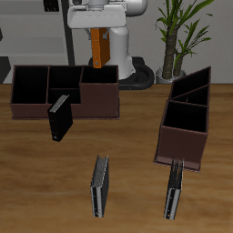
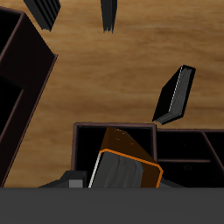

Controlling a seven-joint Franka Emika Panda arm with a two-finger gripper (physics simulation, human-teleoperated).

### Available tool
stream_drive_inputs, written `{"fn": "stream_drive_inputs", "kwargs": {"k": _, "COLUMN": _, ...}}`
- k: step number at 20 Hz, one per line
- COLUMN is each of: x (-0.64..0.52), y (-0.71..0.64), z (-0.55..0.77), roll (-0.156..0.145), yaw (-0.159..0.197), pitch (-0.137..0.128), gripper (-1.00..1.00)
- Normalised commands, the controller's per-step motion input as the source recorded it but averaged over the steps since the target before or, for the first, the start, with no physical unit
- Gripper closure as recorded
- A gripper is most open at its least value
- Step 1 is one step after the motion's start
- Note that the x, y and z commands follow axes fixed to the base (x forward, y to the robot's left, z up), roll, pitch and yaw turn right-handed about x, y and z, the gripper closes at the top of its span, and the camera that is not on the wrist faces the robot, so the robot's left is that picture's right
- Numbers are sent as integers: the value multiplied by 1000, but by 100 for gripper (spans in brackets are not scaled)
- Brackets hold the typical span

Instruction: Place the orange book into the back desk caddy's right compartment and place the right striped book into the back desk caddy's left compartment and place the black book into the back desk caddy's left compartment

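My gripper (image 1: 99, 31) is shut on the orange book (image 1: 100, 47), which hangs upright above the back desk caddy (image 1: 36, 107), over its right compartment (image 1: 100, 87). In the wrist view the orange book (image 2: 128, 166) sits over that compartment's dark floor (image 2: 88, 149). The black book (image 1: 59, 118) stands upright on the table, clear of the caddy's front wall, in front of the middle section; it is also in the wrist view (image 2: 175, 94). The left compartment (image 1: 30, 84) holds nothing. The right striped book (image 1: 100, 186) lies near the table's front edge and shows in the wrist view (image 2: 108, 13).
A second striped book (image 1: 173, 190) lies near the front edge, well to the left of a brown caddy with a slanted divider (image 1: 185, 136). A potted plant (image 1: 177, 36) stands behind the table beside the robot's base.
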Motion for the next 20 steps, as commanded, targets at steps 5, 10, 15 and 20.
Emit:
{"fn": "stream_drive_inputs", "kwargs": {"k": 5, "x": -62, "y": 141, "z": -199, "roll": 30, "yaw": 28, "pitch": 31, "gripper": 100}}
{"fn": "stream_drive_inputs", "kwargs": {"k": 10, "x": -10, "y": 108, "z": -198, "roll": 38, "yaw": 14, "pitch": 37, "gripper": 100}}
{"fn": "stream_drive_inputs", "kwargs": {"k": 15, "x": 44, "y": 80, "z": -196, "roll": 25, "yaw": 18, "pitch": 29, "gripper": 100}}
{"fn": "stream_drive_inputs", "kwargs": {"k": 20, "x": 102, "y": 21, "z": -223, "roll": -3, "yaw": 25, "pitch": 43, "gripper": 100}}
